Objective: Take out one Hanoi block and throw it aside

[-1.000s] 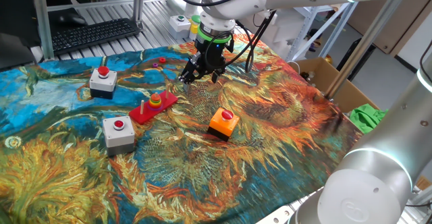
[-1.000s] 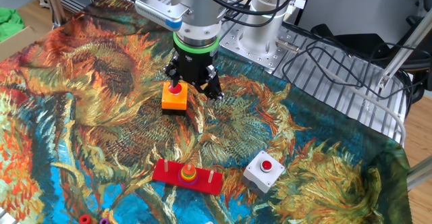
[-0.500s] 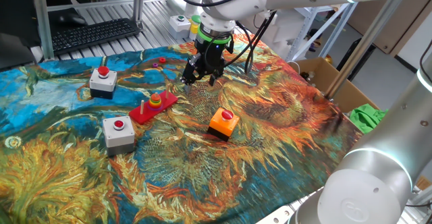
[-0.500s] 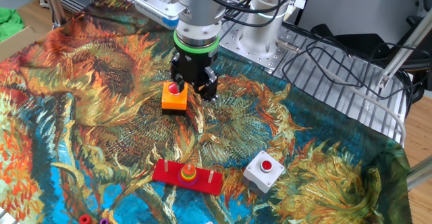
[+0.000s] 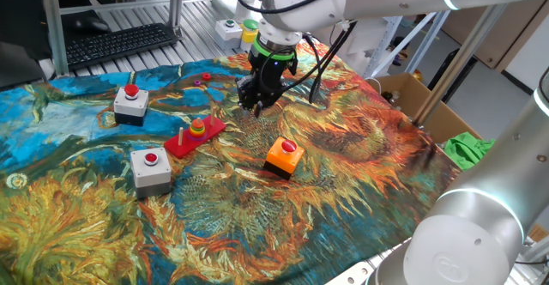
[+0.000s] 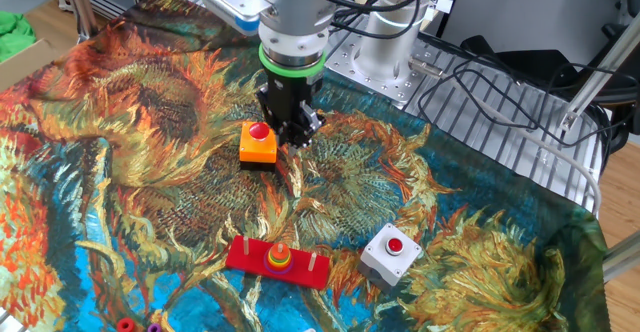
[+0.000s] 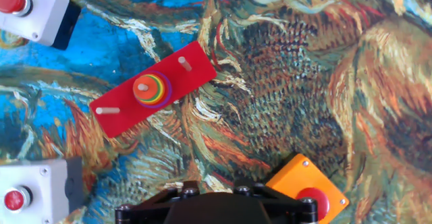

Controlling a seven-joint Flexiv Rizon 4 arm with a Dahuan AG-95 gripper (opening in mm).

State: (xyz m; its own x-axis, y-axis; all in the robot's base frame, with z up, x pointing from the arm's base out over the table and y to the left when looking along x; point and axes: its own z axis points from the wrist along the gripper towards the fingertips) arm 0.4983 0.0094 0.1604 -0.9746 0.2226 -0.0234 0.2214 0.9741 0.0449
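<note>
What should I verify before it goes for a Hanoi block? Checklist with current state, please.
1. Stack on the middle peg of the red Hanoi base, both outer pegs bare: ok.
2. Top block unobstructed from above: ok.
3. Gripper lined up over the stack: not ok; it hangs above the cloth, off to the side of the base, near the orange button box.
4. Fingers open enough for a block: cannot tell; their tips are out of the hand view and they look close together in the fixed views.
5. Nothing in the fingers: cannot tell for sure, none seen.
6. Grey button boxes apart from the base: ok.
</note>
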